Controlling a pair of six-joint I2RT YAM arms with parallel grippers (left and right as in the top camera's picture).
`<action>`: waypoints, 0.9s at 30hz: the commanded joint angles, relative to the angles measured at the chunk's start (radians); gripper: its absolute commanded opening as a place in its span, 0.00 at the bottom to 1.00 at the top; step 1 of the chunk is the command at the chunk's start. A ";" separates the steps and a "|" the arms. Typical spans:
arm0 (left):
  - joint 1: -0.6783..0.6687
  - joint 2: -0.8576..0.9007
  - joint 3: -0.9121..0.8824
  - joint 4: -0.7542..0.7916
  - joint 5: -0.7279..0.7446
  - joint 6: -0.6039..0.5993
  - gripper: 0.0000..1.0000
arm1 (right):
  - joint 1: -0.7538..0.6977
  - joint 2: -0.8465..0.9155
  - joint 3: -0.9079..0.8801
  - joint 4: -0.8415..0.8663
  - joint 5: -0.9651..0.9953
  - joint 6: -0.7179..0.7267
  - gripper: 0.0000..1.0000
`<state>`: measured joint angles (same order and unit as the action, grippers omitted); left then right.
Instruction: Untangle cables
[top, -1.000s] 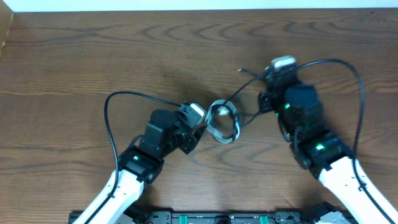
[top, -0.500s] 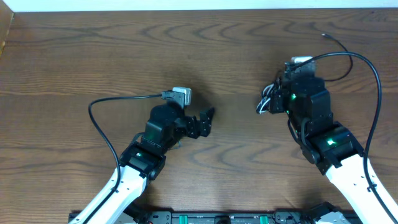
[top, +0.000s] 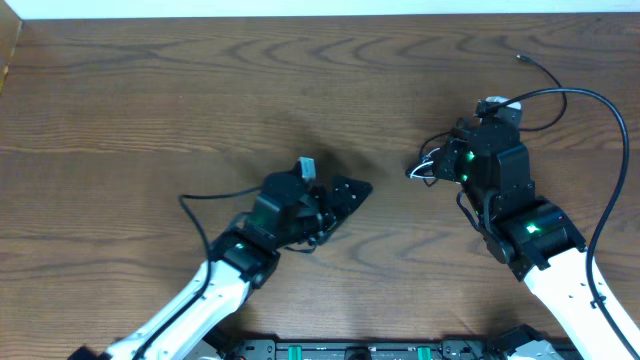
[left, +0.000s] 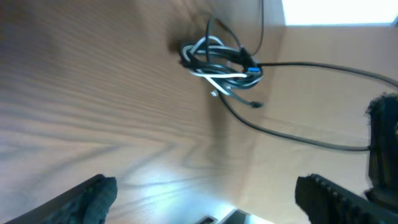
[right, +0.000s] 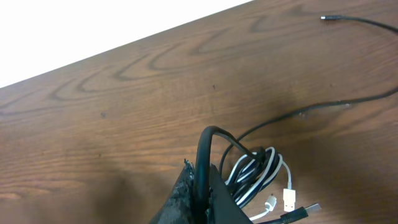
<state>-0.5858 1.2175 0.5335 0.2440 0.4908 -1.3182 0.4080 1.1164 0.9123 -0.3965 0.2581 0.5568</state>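
The cables (top: 427, 166) are a small tangled bundle of black and white cords at the tip of my right gripper (top: 444, 165). In the right wrist view the right gripper (right: 203, 182) is shut on a black loop of the cables (right: 258, 173), and a white plug (right: 289, 199) hangs beside it. One thin black cord ends in a plug (top: 520, 57) at the far right. My left gripper (top: 342, 205) is open and holds nothing, well left of the bundle. The left wrist view shows the cables (left: 219, 59) far ahead of its spread fingers (left: 93, 196).
Thick black wires loop from each arm, one (top: 205, 197) by the left arm and one (top: 610, 130) arching around the right arm. The table's far edge (top: 320, 15) meets a white wall.
The bundle lay between both grippers a second ago. My left gripper has opened and let go of it, and the right gripper has carried the bundle to the right.
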 joint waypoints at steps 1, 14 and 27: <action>-0.042 0.071 0.006 0.107 -0.033 -0.216 0.89 | -0.002 -0.012 0.023 -0.006 -0.006 0.026 0.01; -0.151 0.427 0.007 0.612 -0.127 -0.664 0.76 | -0.001 -0.012 0.023 -0.058 -0.006 0.026 0.01; -0.259 0.541 0.074 0.816 -0.278 -0.700 0.74 | 0.000 -0.012 0.023 -0.071 -0.063 0.026 0.01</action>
<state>-0.8143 1.7546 0.5621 1.0534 0.2710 -1.9953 0.4080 1.1164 0.9157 -0.4675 0.2077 0.5709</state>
